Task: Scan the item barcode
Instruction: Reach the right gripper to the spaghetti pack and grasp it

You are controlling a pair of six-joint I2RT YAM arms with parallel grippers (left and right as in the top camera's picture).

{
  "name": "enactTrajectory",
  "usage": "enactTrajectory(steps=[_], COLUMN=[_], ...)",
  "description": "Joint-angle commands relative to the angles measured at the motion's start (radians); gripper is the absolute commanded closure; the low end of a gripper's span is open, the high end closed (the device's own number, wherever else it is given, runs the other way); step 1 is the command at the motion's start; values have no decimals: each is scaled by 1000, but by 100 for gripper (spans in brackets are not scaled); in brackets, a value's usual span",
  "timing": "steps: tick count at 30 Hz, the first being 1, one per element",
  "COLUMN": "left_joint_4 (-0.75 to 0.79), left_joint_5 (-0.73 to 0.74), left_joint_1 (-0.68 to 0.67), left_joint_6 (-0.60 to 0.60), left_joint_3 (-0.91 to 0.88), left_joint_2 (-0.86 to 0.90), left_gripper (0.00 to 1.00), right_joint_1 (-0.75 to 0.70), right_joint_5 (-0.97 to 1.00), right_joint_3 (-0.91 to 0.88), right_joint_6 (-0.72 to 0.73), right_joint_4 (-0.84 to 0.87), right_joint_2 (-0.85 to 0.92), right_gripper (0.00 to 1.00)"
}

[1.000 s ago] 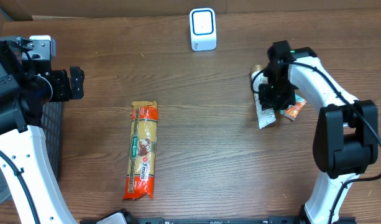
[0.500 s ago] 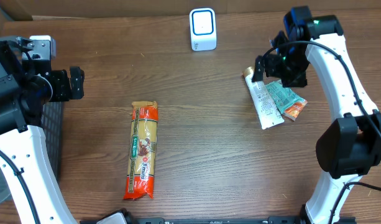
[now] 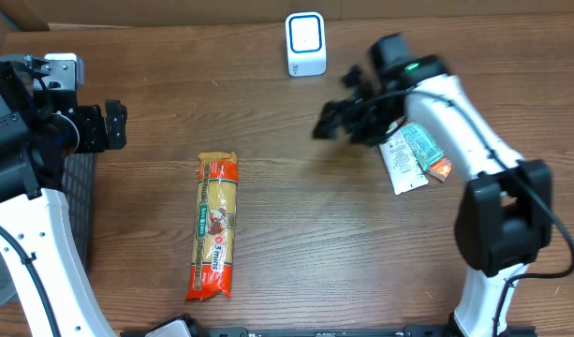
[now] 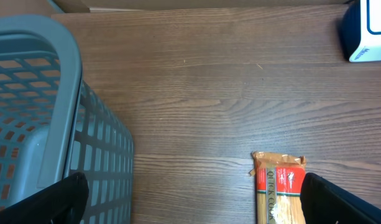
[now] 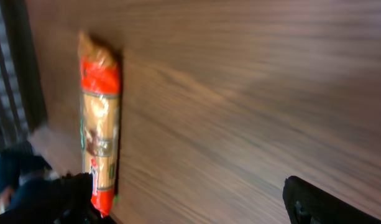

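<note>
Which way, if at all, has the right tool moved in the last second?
Yes. The right tool swung left, off the packets, and now hangs open, closer to the white scanner.

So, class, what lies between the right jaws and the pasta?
Only bare table stretches across to the pasta, shown in the overhead view.
</note>
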Motion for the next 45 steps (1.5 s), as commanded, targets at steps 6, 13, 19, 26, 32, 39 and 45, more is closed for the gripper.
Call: enactTrajectory(steps=[6, 13, 19, 26, 32, 39, 45], left_joint_4=[3, 3, 3, 3, 3, 3, 3], left_joint_5=[8, 8, 8, 8, 8, 8, 8], left_joint_1=[0, 0, 0, 0, 0, 0, 0], left_joint_6=[18, 18, 18, 18, 18, 18, 18], left_joint_3=[14, 14, 14, 14, 14, 14, 14], left_joint_2=[2, 2, 2, 2, 2, 2, 2], left_gripper=[0, 0, 0, 0, 0, 0, 0], right_joint_1=[189, 316, 433, 541, 589, 588, 588], right_joint_5=[-15, 44, 101, 166, 218, 223, 228], right_joint_3=[-143, -243, -326, -350, -350, -350, -350], right_joint_6=[155, 338, 483, 560, 617, 673, 658], right_joint_4=[249, 435, 605, 728, 788, 792, 802], right_joint_2=[-19, -18, -15, 21, 82, 116, 116], right_gripper=[4, 17, 21, 28, 37, 53, 88])
